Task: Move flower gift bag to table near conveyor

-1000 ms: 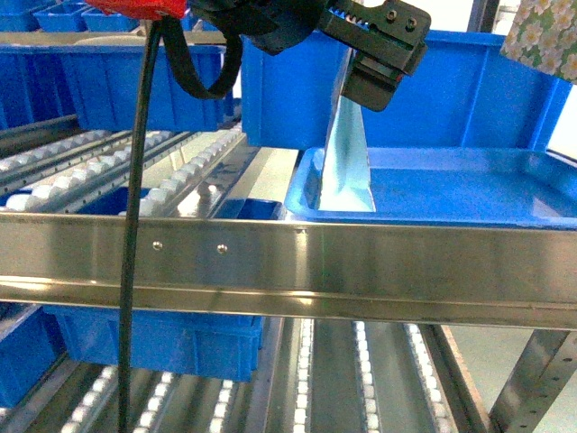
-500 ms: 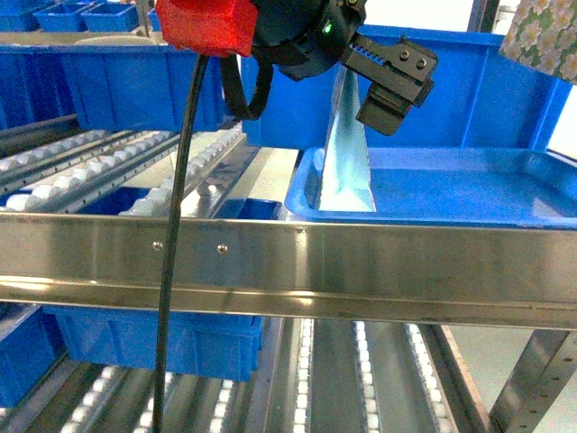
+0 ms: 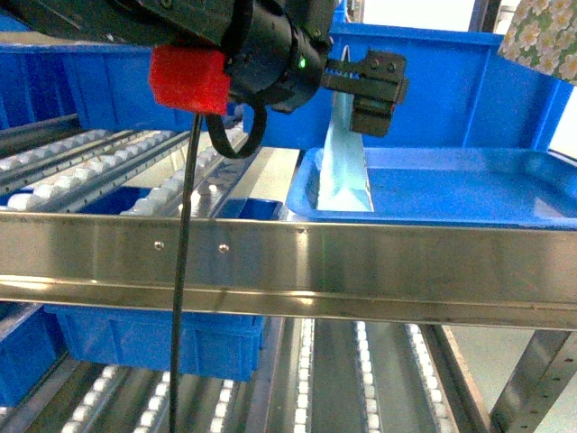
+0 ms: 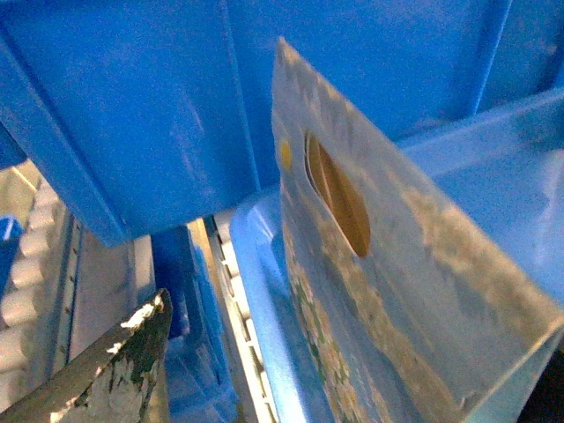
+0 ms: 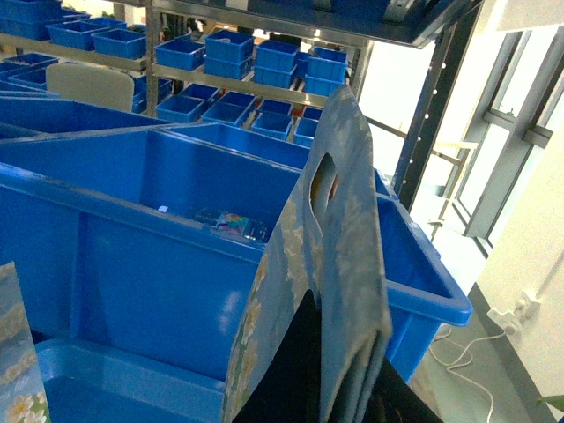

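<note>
A pale blue flower gift bag [image 3: 345,167] stands upright in a blue tray [image 3: 469,209] on the steel conveyor [image 3: 288,262]. My left gripper [image 3: 367,88] is at that bag's top edge. In the left wrist view the jaws are open, with one worn finger [image 4: 119,366] to the left of the bag [image 4: 370,264] and its oval handle hole. A second flower gift bag [image 5: 339,211] is folded flat between the black fingers [image 5: 295,374] of my shut right gripper [image 5: 352,361]. Its flowered corner [image 3: 541,36] shows at the head view's top right. The table is out of view.
Large blue bins [image 3: 469,90] stand right behind the tray. Sloping lanes of white rollers [image 3: 90,171] run on the left, and a blue bin [image 3: 153,343] sits on the lower level. Shelves of small blue bins [image 5: 238,62] fill the background. A black cable [image 3: 185,271] hangs from the left arm.
The left arm has come down and to the left in the head view, and its red block now hangs lower. Its gripper has shifted a little left, onto the standing bag's top.
</note>
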